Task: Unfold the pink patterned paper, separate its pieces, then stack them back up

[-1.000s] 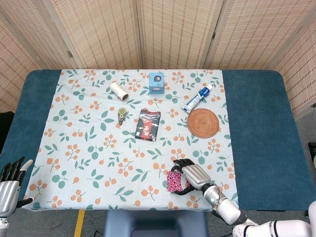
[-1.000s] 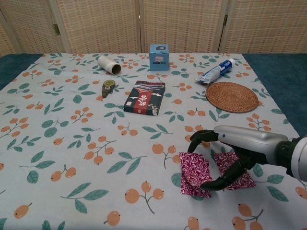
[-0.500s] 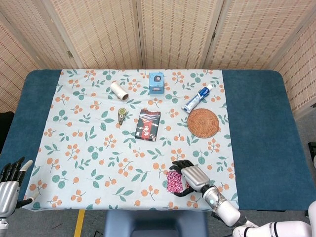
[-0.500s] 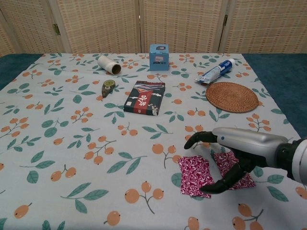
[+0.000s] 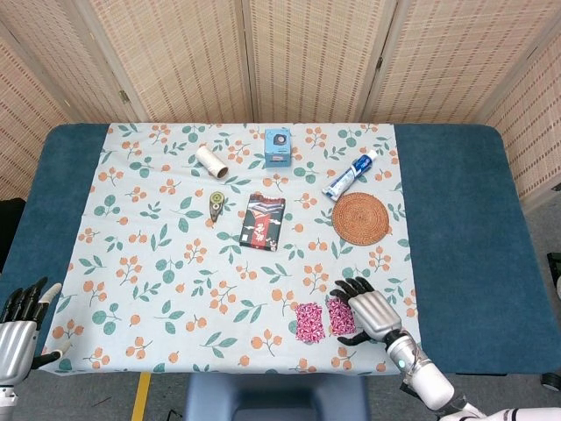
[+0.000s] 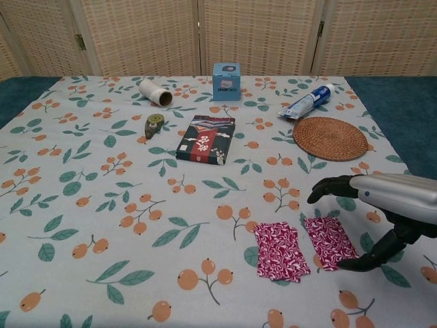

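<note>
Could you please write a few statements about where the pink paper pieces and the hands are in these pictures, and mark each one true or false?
1. Two pink paper pieces lie flat side by side, with a strip of tablecloth between them. True.
2. The right hand grips one of the pieces. False: its fingers are spread above the right piece and hold nothing.
3. The left hand is at the table's near left corner, away from the papers. True.
4. The pieces are stacked on the woven coaster. False: they lie on the tablecloth, nearer the front edge than the coaster.
5. The toothpaste tube lies just beyond the coaster. True.
</note>
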You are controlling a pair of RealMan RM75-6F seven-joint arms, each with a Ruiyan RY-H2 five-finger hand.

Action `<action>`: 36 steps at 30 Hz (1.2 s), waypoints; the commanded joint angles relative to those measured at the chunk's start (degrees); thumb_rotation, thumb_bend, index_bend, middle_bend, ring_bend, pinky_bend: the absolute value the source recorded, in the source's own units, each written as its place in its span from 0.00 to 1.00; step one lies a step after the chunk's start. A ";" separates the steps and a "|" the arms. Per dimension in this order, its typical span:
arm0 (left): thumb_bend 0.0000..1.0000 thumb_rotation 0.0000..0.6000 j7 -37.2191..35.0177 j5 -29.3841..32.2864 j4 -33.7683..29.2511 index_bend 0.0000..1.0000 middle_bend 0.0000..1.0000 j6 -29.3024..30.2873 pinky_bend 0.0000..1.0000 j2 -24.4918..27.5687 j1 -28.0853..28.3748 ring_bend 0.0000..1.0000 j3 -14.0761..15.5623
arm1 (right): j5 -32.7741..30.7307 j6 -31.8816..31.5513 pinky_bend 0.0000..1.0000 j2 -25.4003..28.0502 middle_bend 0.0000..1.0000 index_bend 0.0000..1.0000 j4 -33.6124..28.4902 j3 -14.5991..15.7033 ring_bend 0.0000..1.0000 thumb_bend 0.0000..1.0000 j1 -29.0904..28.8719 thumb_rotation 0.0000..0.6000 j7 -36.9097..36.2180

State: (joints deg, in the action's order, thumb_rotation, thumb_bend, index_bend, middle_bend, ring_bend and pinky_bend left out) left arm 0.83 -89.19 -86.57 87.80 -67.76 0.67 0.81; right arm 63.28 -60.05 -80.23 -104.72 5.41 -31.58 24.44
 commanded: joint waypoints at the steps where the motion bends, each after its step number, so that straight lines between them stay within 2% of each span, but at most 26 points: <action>1: 0.24 1.00 0.13 -0.05 -0.24 0.13 0.03 0.18 0.00 0.16 -0.02 0.09 -0.04 | 0.65 -0.50 0.00 -0.58 0.10 0.16 1.19 0.30 0.00 0.22 0.83 0.74 -0.03; 36: 0.24 1.00 -0.30 0.38 0.12 0.13 0.03 0.34 0.00 0.08 -0.52 0.09 0.14 | 0.53 1.78 0.00 -4.61 0.10 0.16 6.59 -1.36 0.00 0.22 2.03 0.74 4.31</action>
State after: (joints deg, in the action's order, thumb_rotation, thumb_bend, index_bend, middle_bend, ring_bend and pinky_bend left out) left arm 0.52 -88.81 -86.45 88.14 -67.68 0.15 0.94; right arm 63.81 -58.28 -84.83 -98.14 4.05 -29.56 28.76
